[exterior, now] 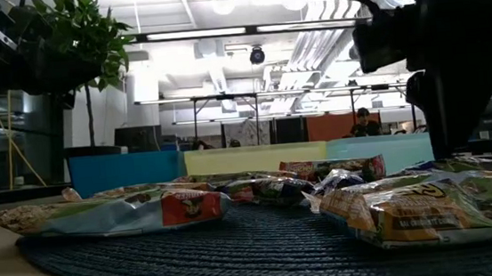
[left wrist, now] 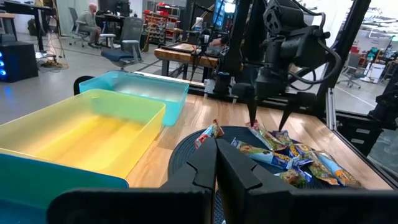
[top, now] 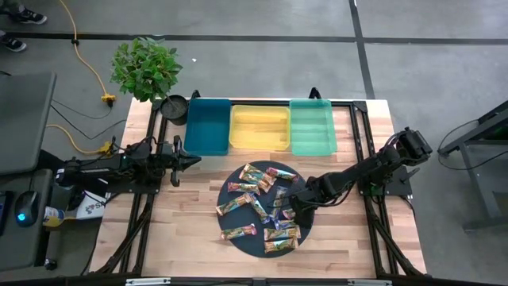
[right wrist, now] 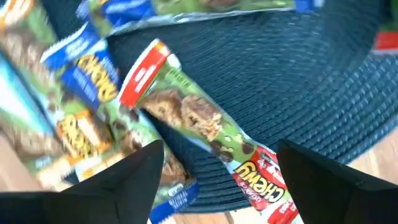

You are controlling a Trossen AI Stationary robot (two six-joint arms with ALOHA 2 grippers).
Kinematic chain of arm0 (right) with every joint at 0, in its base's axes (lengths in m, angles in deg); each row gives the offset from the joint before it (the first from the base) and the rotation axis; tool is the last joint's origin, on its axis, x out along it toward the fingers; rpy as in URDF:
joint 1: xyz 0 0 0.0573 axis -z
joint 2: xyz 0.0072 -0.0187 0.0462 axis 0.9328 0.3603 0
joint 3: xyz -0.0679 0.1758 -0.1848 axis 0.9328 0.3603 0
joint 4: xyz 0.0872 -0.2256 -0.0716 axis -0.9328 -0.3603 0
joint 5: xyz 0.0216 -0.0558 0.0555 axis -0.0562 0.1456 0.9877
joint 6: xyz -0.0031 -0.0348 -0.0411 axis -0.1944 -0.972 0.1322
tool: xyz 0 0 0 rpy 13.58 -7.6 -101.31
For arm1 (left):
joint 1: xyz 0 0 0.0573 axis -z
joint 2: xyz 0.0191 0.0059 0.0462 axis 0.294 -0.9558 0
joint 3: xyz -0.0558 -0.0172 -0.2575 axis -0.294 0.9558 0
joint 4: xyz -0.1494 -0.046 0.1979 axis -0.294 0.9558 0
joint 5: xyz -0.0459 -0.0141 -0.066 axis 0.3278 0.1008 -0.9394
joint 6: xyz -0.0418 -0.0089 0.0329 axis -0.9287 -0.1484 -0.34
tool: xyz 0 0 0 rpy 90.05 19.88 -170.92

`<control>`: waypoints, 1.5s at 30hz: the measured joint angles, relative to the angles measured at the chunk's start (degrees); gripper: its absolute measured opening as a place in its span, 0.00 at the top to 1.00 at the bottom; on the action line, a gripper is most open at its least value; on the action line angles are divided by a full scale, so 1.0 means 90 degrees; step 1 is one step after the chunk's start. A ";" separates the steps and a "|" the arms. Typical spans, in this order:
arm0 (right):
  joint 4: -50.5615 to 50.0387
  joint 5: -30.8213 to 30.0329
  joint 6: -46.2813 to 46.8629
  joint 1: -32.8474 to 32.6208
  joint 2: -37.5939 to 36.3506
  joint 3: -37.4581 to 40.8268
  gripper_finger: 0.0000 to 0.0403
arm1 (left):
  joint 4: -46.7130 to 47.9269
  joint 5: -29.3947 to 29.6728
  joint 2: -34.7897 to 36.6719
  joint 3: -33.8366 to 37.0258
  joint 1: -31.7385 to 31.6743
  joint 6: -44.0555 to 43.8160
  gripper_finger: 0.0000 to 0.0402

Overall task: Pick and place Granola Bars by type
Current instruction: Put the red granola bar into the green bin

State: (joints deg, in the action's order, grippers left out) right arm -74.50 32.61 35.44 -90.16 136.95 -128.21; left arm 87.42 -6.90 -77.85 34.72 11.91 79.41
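Right arm reaches in from the table's right edge, elbow bent, wrist pitched down, right gripper (top: pixel 290 205) pointing at the surface with both fingers (right wrist: pixel 134 171) spread wide apart and nothing between them; the left wrist view shows the same two fingertips angled down and splayed. Left arm lies stretched low along the table's left side, parked, pointing toward the middle. Left gripper (top: pixel 190 160) has its fingers (left wrist: pixel 202 168) pressed together, closed on nothing, well apart from the right one.
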 joint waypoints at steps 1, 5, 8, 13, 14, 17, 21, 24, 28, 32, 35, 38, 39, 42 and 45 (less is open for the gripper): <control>0.0000 0.0027 -0.0279 0.0000 0.0000 0.0000 0.26 | 0.0000 -0.0002 0.0002 0.0000 0.0000 0.0000 0.98; -0.0002 0.0170 -0.1318 0.0000 0.0000 0.0000 0.26 | 0.0000 -0.0001 0.0002 -0.0002 0.0002 -0.0002 0.98; -0.0045 0.0137 -0.2039 -0.0016 0.0000 0.0000 0.26 | 0.0000 -0.0002 0.0002 0.0000 0.0001 -0.0002 0.98; -0.0011 -0.0185 -0.3160 -0.0029 -0.0002 0.0000 0.26 | 0.0000 -0.0001 0.0001 -0.0002 0.0001 0.0000 0.98; 0.0003 -0.0246 -0.3332 -0.0029 -0.0002 0.0000 0.26 | 0.0000 -0.0001 0.0001 -0.0002 0.0001 -0.0001 0.98; 0.0074 -0.0279 -0.3818 -0.0041 -0.0002 0.0000 0.26 | 0.0000 -0.0002 0.0002 0.0000 0.0000 0.0000 0.98; 0.0295 -0.0141 -0.4393 -0.0155 -0.0002 0.0000 0.26 | 0.0000 -0.0001 0.0001 -0.0001 0.0000 -0.0001 0.98; 0.0409 -0.0137 -0.4629 -0.0271 -0.0002 0.0000 0.26 | 0.0000 -0.0002 0.0000 -0.0002 0.0000 -0.0001 0.98; 0.0427 -0.0455 -0.4755 -0.0363 0.0014 0.0000 0.26 | 0.0000 -0.0002 0.0002 -0.0002 0.0000 0.0000 0.98; 0.0430 -0.0637 -0.4754 -0.0338 0.0015 0.0000 0.26 | -0.0001 -0.0001 0.0001 -0.0002 0.0001 -0.0002 0.98; 0.0431 -0.0661 -0.4783 -0.0330 0.0039 0.0000 0.26 | 0.0000 -0.0002 0.0002 -0.0002 0.0002 -0.0002 0.98; 0.0427 -0.0514 -0.4798 -0.0330 0.0158 0.0000 0.26 | -0.0001 -0.0001 0.0002 -0.0001 0.0001 -0.0001 0.98; 0.0428 -0.0441 -0.4800 -0.0333 0.0217 0.0000 0.26 | 0.0000 -0.0002 0.0002 -0.0002 0.0002 0.0000 0.98; 0.0438 -0.0399 -0.4798 -0.0333 0.0383 0.0000 0.26 | 0.0000 -0.0001 0.0002 -0.0001 0.0001 -0.0001 0.98; 0.0505 -0.0562 -0.4748 -0.0330 0.0461 -0.0005 0.26 | 0.0000 -0.0002 0.0001 0.0000 0.0001 -0.0002 0.98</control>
State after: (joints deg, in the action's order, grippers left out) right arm -69.95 27.55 -7.30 -93.13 141.09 -128.25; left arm 87.42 -6.92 -77.84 34.72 11.91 79.40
